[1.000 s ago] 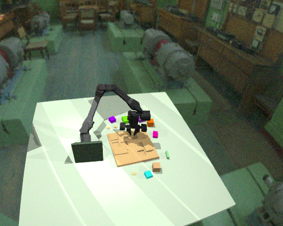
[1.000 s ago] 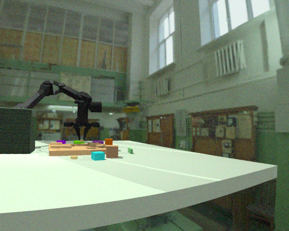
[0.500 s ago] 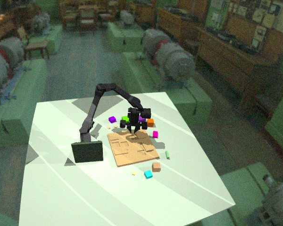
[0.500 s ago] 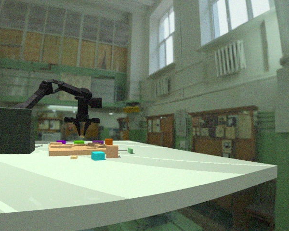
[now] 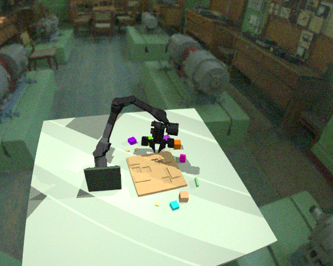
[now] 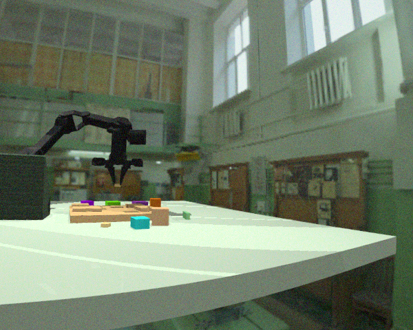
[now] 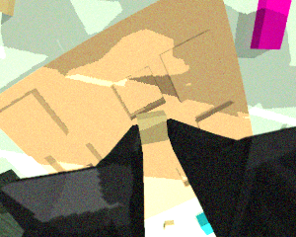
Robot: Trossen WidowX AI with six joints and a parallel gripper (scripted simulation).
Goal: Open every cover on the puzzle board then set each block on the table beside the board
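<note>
The tan puzzle board [image 5: 156, 173] lies in the middle of the table; it also shows in the exterior view [image 6: 110, 212] and the wrist view [image 7: 138, 94]. Its covers look pushed aside over open wells. My gripper [image 5: 157, 149] hangs above the board's far edge, shut on a small tan block [image 7: 152, 126], which it holds well above the board [image 6: 117, 184]. Loose blocks lie around the board: purple [image 5: 131, 140], orange [image 5: 177, 143], magenta [image 5: 182, 157], cyan [image 5: 174, 204], a tan cube [image 5: 183, 196] and a green piece [image 5: 196, 182].
The dark arm base box [image 5: 102, 178] stands left of the board. Small tan bits [image 5: 157, 203] lie on the table in front of the board and behind it [image 5: 127, 149]. A green block [image 6: 113, 203] and another purple one [image 6: 139, 203] sit behind the board.
</note>
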